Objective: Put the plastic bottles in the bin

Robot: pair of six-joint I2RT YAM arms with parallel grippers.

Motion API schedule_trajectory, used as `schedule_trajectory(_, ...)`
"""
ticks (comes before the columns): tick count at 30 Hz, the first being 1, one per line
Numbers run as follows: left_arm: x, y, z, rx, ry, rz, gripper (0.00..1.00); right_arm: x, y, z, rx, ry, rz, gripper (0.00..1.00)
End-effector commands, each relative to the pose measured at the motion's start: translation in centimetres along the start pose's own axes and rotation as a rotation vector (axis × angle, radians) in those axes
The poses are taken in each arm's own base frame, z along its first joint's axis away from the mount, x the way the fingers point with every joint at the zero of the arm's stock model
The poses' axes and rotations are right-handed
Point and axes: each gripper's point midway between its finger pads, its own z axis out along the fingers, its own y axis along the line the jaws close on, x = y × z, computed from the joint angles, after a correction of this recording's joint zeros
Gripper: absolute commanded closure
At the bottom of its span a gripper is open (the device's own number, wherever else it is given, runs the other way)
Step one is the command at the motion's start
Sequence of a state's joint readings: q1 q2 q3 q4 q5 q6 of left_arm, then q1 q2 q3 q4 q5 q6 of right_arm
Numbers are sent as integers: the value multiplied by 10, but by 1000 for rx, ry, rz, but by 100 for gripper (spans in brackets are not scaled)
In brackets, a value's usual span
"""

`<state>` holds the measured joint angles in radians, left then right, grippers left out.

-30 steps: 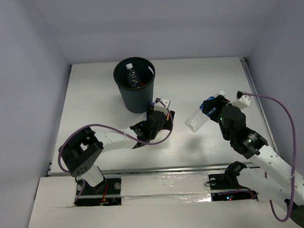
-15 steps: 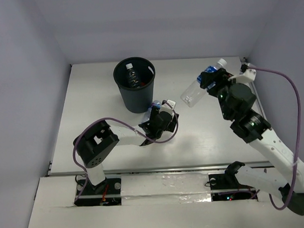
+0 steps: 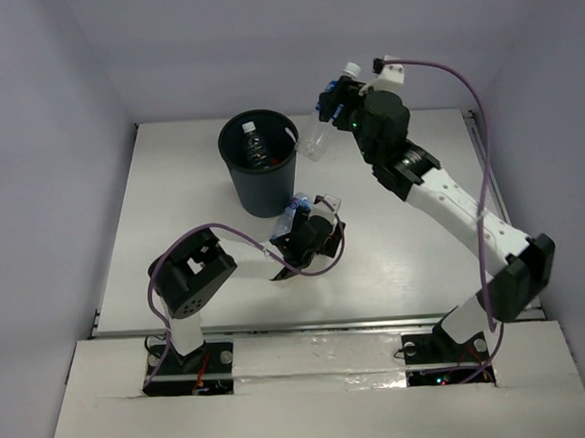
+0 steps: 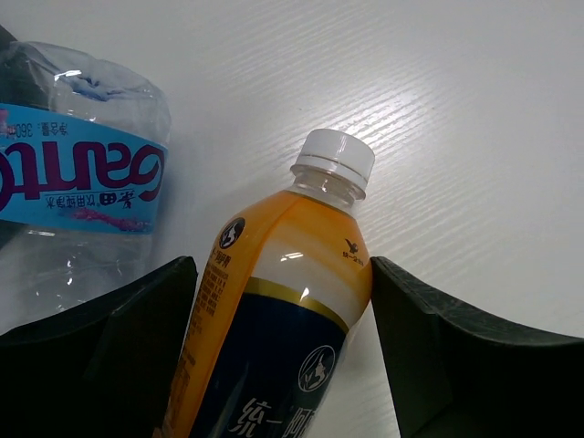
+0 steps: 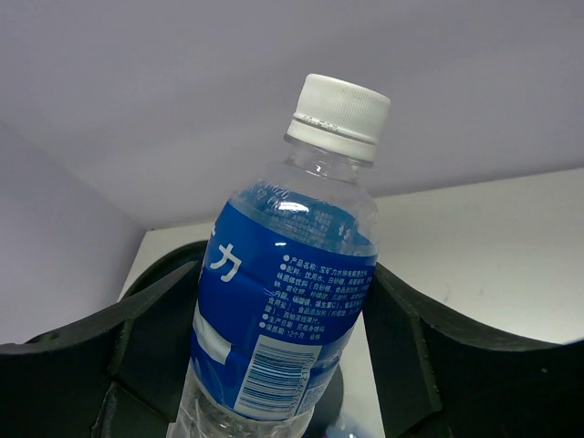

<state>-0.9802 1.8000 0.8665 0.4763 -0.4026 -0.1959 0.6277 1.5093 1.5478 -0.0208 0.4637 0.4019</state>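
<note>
My right gripper (image 3: pixel 337 104) is raised just right of the black bin (image 3: pixel 235 173). It is shut on a blue-labelled clear plastic bottle (image 5: pixel 283 301) with a white cap, tilted with the cap up. One clear bottle (image 3: pixel 254 149) lies inside the bin. My left gripper (image 4: pixel 283 269) is low on the table in front of the bin, both fingers against an orange-filled bottle (image 4: pixel 274 347) with a dark label and white cap, lying flat. A second blue-labelled bottle (image 4: pixel 82 173) lies close to its left.
White tabletop (image 3: pixel 178 233) with grey walls on three sides. A metal rail (image 3: pixel 488 164) runs along the right edge. The right arm's purple cable (image 3: pixel 476 107) arches above the table.
The right arm has swung up and to the left with its bottle, from the table's right side to beside the bin's rim. The left gripper moved down slightly over the orange bottle.
</note>
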Motion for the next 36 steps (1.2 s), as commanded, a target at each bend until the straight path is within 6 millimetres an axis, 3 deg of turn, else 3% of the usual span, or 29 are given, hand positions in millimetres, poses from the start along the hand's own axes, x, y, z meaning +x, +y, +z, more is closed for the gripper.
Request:
schedule_trajectory(1,-20,-13,-1,53,-57,-46,29,-30,45,13,-101,-105,-29,52)
schedule_trajectory(2,-21,-14,-2,60,-58,-52,31,-20,46,24,-97,-99,-41,52)
schedule_trajectory(4,-23,-16,-5,76,-65,-61,35,-27,62,27,-120,-119,-54,52)
schedule_trajectory(6,-22,-17,-6,88,-67,-72,40,-10,67,42,-108,-97,-99,52)
schedule_trajectory(8,-22,-18,-8,96,-70,-78,44,-14,77,45,-87,-118,-147,52)
schedule_trajectory(9,-22,-19,-8,100,-73,-85,45,1,78,53,-70,-102,-180,52)
schedule_trajectory(11,-22,-19,-9,104,-74,-90,45,3,84,56,-49,-124,-226,51)
schedule_trajectory(12,-23,-19,-10,108,-76,-94,46,20,88,62,-42,-110,-252,51)
schedule_trajectory(16,-26,-20,-17,126,-88,-116,48,40,84,78,19,-107,-348,52)
schedule_trajectory(17,-26,-19,-20,128,-91,-126,49,37,84,80,30,-114,-350,52)
schedule_trajectory(19,-29,-18,-24,133,-100,-134,49,52,85,85,36,-95,-387,52)
schedule_trajectory(25,-37,-17,-36,153,-136,-169,49,58,78,80,124,-145,-471,49)
schedule_trajectory(29,-53,-19,-46,182,-182,-200,49,61,90,69,106,-154,-484,39)
schedule_trajectory(33,-67,-17,-57,192,-224,-226,49,47,98,61,56,-152,-438,24)
schedule_trajectory(36,-79,-14,-68,202,-261,-250,49,44,106,54,1,-139,-395,20)
